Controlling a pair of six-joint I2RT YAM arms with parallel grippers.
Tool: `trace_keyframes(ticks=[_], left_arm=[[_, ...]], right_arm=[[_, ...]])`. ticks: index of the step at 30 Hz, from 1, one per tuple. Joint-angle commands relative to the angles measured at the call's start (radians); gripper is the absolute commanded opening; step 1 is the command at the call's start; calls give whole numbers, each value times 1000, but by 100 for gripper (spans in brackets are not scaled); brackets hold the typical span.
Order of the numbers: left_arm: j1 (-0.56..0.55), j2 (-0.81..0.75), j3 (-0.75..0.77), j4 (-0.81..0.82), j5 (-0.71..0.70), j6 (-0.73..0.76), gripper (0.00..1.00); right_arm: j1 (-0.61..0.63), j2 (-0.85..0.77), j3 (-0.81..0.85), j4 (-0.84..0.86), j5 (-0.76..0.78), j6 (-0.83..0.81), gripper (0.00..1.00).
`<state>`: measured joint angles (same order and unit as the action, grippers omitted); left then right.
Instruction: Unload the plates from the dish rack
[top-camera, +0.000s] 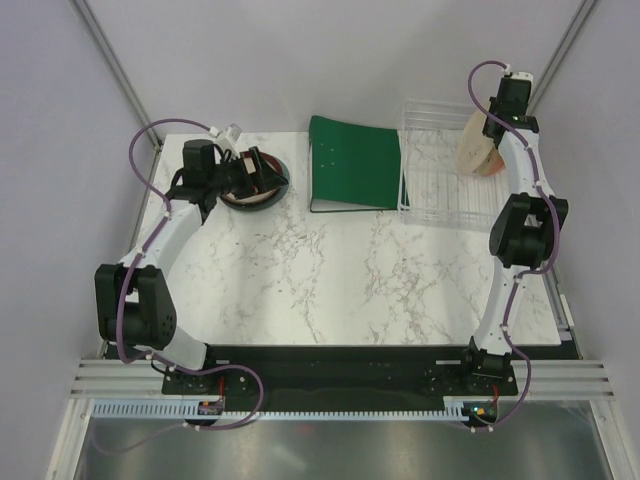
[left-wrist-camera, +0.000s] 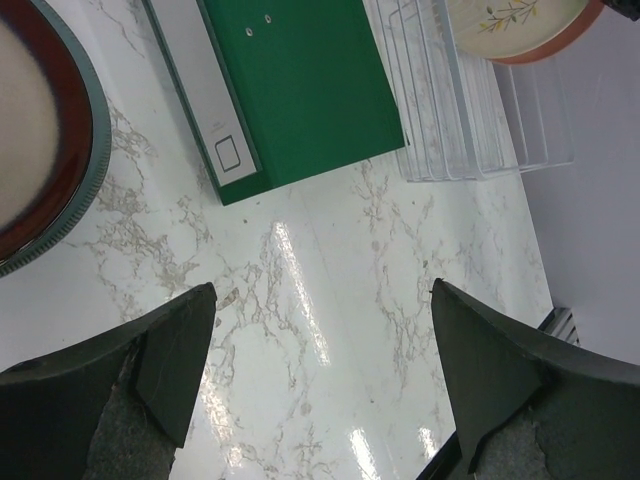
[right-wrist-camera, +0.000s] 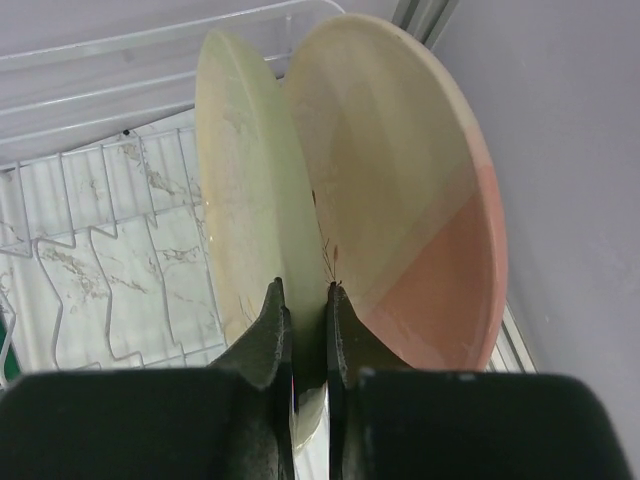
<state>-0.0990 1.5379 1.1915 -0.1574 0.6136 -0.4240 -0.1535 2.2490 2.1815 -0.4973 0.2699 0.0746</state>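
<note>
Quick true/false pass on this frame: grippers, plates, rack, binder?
1. The right gripper is shut on the cream plate at its rim. True.
2. The left gripper holds a plate. False: it is open and empty above the table.
3. The dark-red-rimmed plate lies outside the dish rack. True.
4. The green binder lies right of the rack. False: it lies to its left.
5. The rack is empty. False: the cream plate and the cream-and-pink plate stand in it.
</note>
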Motion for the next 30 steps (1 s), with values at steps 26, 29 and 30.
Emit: trace_keyframes(ticks=[26,29,30], left_arm=[[-84,30,39,61,26,-62,100],[-88,34,36,62,20,-58,100],[-90,37,36,62,18,-56,100]], right_arm=[[84,-252,-37,65,250,-121,0],[120,-276,-32,75,307,-156,0],[121,-284,-31,80,305,-165,0]])
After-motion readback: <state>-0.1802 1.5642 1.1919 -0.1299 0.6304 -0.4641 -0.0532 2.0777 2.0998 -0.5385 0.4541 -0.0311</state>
